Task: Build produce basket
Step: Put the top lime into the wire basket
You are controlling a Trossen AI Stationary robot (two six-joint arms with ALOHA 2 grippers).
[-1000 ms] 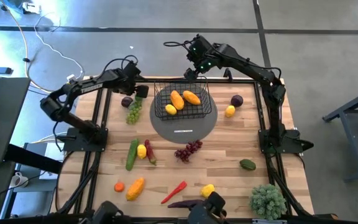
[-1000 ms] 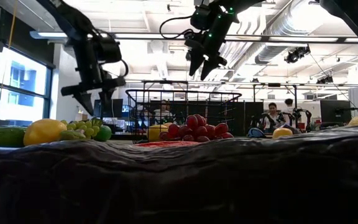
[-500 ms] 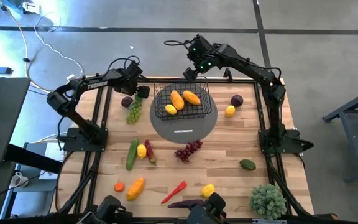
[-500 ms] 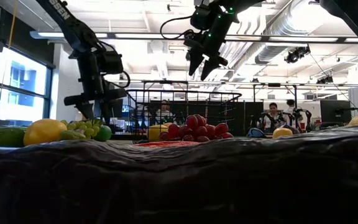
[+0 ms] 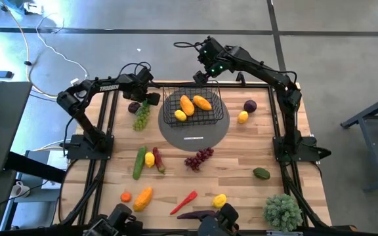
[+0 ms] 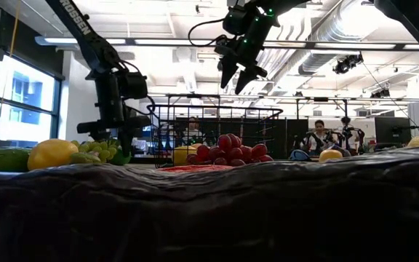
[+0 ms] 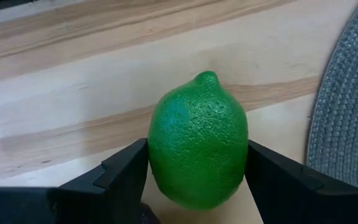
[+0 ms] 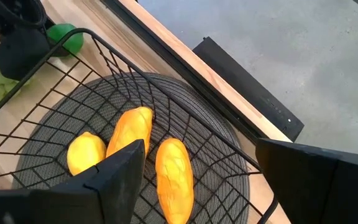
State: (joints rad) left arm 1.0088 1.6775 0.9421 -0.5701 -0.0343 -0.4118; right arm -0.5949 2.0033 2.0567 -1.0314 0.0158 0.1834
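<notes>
Presently my left gripper (image 7: 194,180) brackets a green lime (image 7: 197,149) on the table beside the grey mat (image 7: 347,106), fingers wide at its flanks, apparently not yet clamped. I should close squarely, lift clear of the rim, then release over the basket (image 5: 194,107). My right gripper (image 5: 204,73) hovers spread above the basket. Count: one basket on the mat; three yellow-orange fruits (image 8: 132,134) inside.
</notes>
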